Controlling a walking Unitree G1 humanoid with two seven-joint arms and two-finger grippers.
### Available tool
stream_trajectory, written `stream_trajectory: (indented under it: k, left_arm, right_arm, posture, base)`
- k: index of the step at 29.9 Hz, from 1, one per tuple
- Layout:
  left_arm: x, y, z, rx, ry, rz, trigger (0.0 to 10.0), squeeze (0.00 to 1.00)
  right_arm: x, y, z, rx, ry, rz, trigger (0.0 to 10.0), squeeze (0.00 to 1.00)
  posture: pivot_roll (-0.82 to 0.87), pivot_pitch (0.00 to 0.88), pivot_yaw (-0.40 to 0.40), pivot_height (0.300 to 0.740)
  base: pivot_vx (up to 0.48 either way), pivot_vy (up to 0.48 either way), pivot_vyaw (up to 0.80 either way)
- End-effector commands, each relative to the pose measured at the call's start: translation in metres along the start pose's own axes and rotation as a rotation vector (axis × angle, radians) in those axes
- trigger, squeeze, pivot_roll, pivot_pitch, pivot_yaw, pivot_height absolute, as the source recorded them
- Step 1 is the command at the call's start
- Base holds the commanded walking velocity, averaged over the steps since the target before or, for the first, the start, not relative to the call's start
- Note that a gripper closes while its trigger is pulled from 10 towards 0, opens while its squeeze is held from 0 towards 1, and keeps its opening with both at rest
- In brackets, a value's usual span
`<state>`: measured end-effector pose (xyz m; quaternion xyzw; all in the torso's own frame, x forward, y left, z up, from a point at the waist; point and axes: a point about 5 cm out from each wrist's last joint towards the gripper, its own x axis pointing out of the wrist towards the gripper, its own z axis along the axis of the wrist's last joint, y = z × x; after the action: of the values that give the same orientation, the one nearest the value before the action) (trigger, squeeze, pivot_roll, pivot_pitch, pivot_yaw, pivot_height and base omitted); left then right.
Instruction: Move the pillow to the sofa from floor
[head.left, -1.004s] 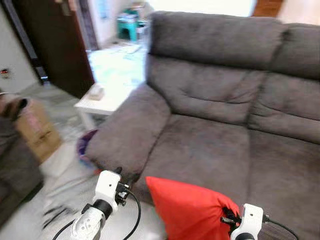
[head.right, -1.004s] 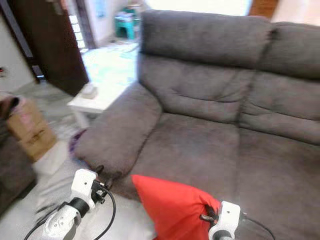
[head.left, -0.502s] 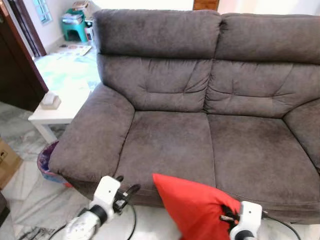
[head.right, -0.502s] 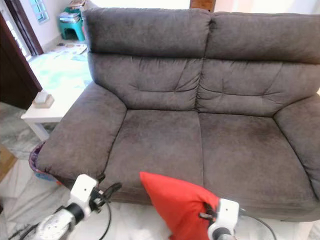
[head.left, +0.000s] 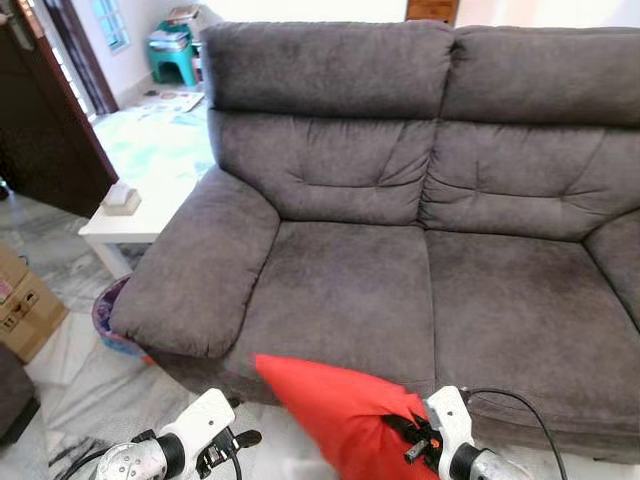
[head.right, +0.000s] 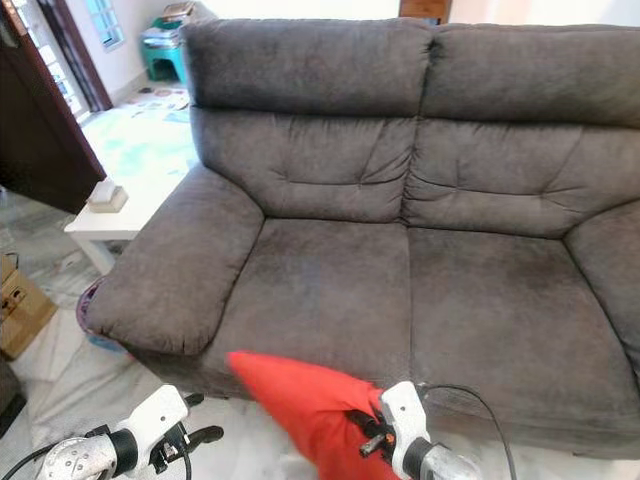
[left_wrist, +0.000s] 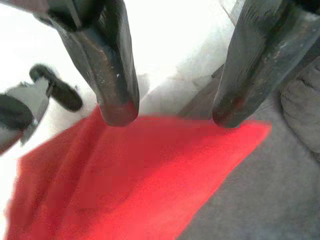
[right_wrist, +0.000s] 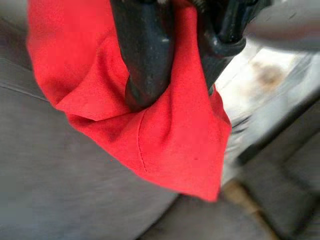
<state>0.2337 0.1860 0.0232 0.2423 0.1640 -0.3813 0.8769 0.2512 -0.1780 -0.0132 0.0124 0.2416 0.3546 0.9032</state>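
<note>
A red pillow (head.left: 335, 410) hangs in the air in front of the grey sofa (head.left: 400, 260), just before the front edge of its left seat cushion. My right gripper (head.left: 415, 440) is shut on the pillow's right corner (right_wrist: 165, 95). At the lower left my left gripper (head.left: 235, 440) is open, its fingers (left_wrist: 117, 75) spread apart with nothing between them, and it points at the pillow (left_wrist: 125, 175) from the left without touching it.
A white side table (head.left: 135, 215) with a small box on it stands left of the sofa's armrest. A purple basket (head.left: 110, 320) sits on the marble floor beside it. A cardboard box (head.left: 25, 305) and a dark door (head.left: 45, 120) are at the far left.
The camera has swung and steadied on the sofa. The pillow and my right gripper have shifted left in view. My left arm has dropped lower.
</note>
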Motion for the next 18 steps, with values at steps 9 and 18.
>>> stream_trajectory:
  k: [9, 18]
  left_arm:
    - [0.001, 0.000, 0.001, 0.112, 0.002, -0.076, 10.0, 1.00]
    - [0.000, -0.006, -0.002, 0.140, 0.005, -0.138, 10.0, 1.00]
  right_arm:
    - [-0.004, 0.006, 0.036, -0.177, -0.013, 0.312, 10.0, 0.00]
    - [-0.009, 0.013, 0.041, -0.190, -0.009, 0.385, 10.0, 0.00]
  posture:
    - [0.03, 0.094, 0.023, 0.740]
    - [0.02, 0.085, 0.020, 0.740]
  base:
    - [0.000, 0.000, 0.00]
    - [0.000, 0.000, 0.00]
